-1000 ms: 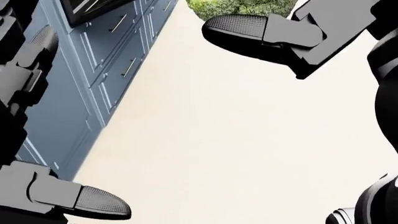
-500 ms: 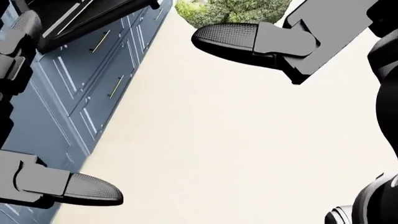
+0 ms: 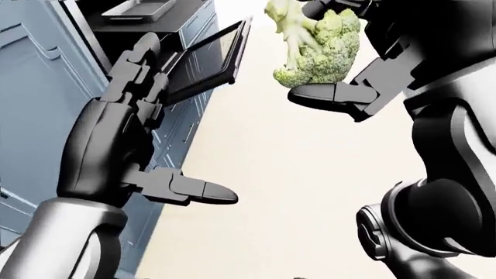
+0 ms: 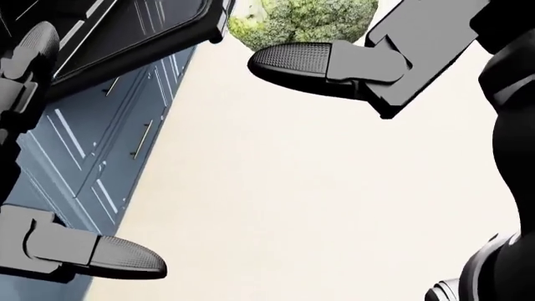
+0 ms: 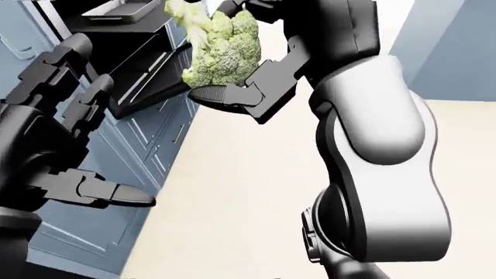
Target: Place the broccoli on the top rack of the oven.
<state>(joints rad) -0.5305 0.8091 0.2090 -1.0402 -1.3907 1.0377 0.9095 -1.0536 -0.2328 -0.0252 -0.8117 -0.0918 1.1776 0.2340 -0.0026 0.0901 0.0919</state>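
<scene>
Two raised arms: right robot hand [image 3: 341,58] grasps broccoli [image 3: 314,43], left robot hand [image 3: 147,116] spread released.

Flat, even sim lighting, bright overall, no clear single source. Floor [image 4: 318,188] renders near-white cream, almost blown out, no cast shadows on it from the arms. Soft highlights on the right arm [image 5: 379,145] shell, grading to grey underneath; light probably comes from above. Black hand parts go nearly featureless, only fingertip texture reads. Oven [image 3: 147,23] interior is dim, detail hard to judge. Everything sharp, no motion blur, no defocus. Head view is tilted and tight; no obvious edge distortion.
</scene>
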